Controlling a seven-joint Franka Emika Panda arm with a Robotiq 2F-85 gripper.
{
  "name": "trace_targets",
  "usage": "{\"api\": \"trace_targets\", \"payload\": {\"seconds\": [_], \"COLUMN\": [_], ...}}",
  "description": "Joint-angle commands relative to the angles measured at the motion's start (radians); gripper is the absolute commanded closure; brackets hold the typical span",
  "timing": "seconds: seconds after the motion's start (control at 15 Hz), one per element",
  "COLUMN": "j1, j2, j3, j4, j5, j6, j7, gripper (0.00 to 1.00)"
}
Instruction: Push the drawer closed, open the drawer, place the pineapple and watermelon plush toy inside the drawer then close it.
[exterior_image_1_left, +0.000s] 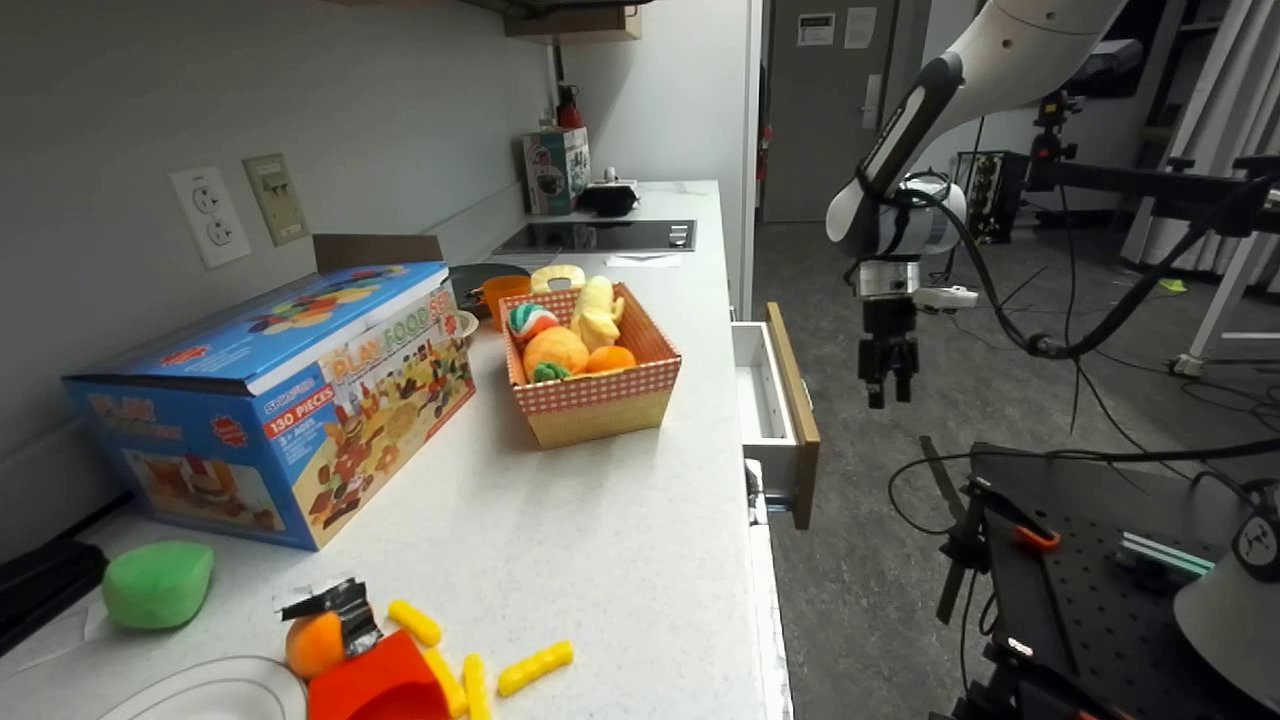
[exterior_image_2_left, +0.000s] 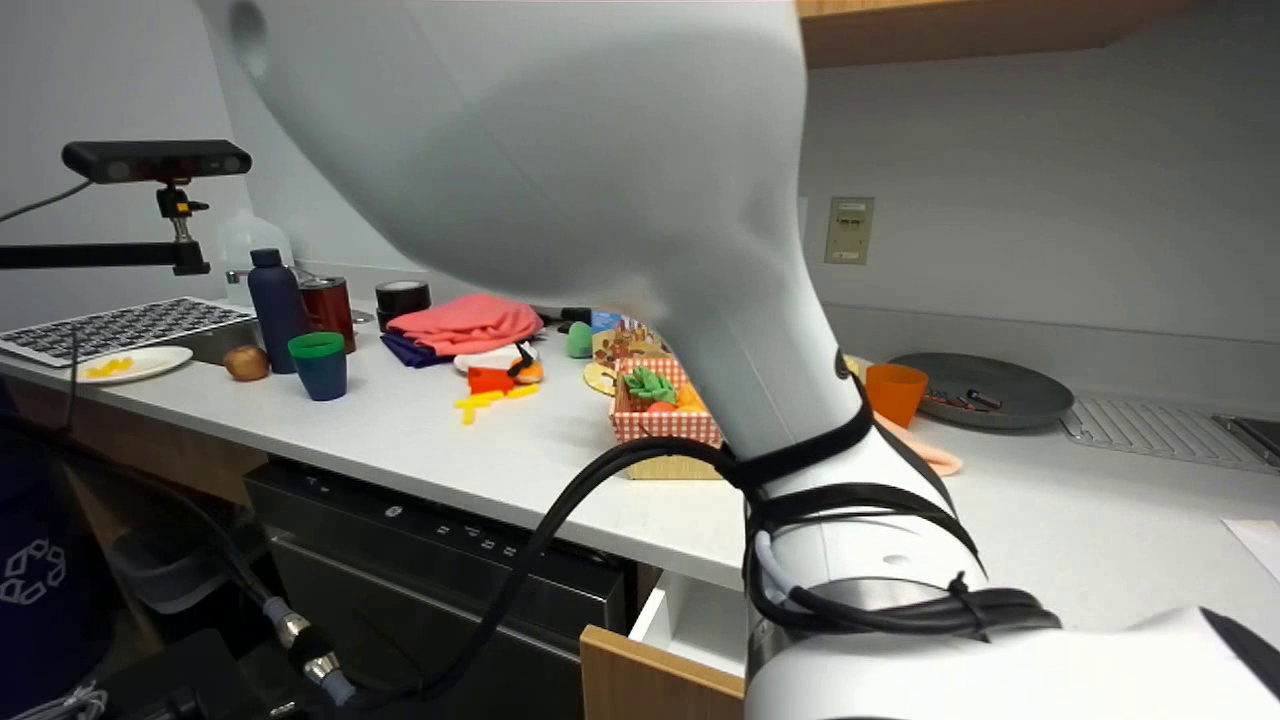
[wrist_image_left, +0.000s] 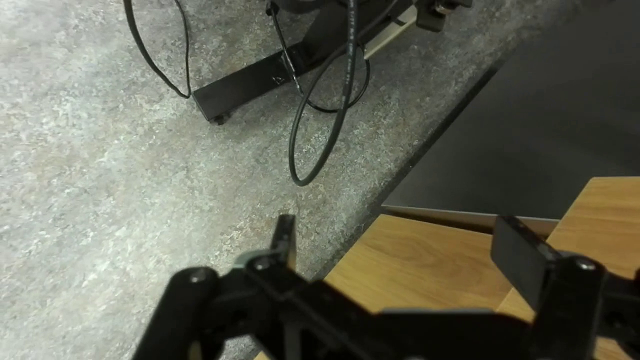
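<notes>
The drawer (exterior_image_1_left: 791, 380) stands pulled out from under the counter, its white inside bare where it shows. Its tan front (exterior_image_2_left: 655, 680) is partly hidden by the arm in an exterior view. The pineapple (exterior_image_1_left: 555, 352), an orange plush with green leaves (exterior_image_2_left: 650, 386), lies in the basket on the counter. Beside it is the watermelon plush toy (exterior_image_1_left: 530, 322), red, white and green. My gripper (exterior_image_1_left: 890, 388) hangs pointing down over the floor, outside the drawer front and apart from it. In the wrist view the gripper (wrist_image_left: 395, 227) is open, with nothing between its fingers.
The checked basket (exterior_image_1_left: 605, 425) also holds a banana (exterior_image_1_left: 598, 315) and an orange (exterior_image_1_left: 611, 358). A blue box (exterior_image_1_left: 280, 380) stands by the wall. Near the counter's close end lie a red container (exterior_image_1_left: 380, 685) and yellow sticks (exterior_image_1_left: 535, 668). A dishwasher (exterior_image_2_left: 430, 590) adjoins the drawer.
</notes>
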Motion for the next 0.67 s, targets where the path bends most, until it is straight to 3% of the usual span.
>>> {"api": "trace_targets", "payload": {"seconds": [0.0,0.27,0.6], "j1": [0.011,0.011,0.034], "j2": [-0.007,-0.011,-0.171], "j3": [-0.008,-0.013,0.004], "j4": [-0.007,-0.011,-0.148], "j5": [0.000,-0.003,-0.019], "j6": [0.000,0.001,0.163], "j7": [-0.002,-0.002,-0.105], "gripper": [0.00,0.00,0.00]}}
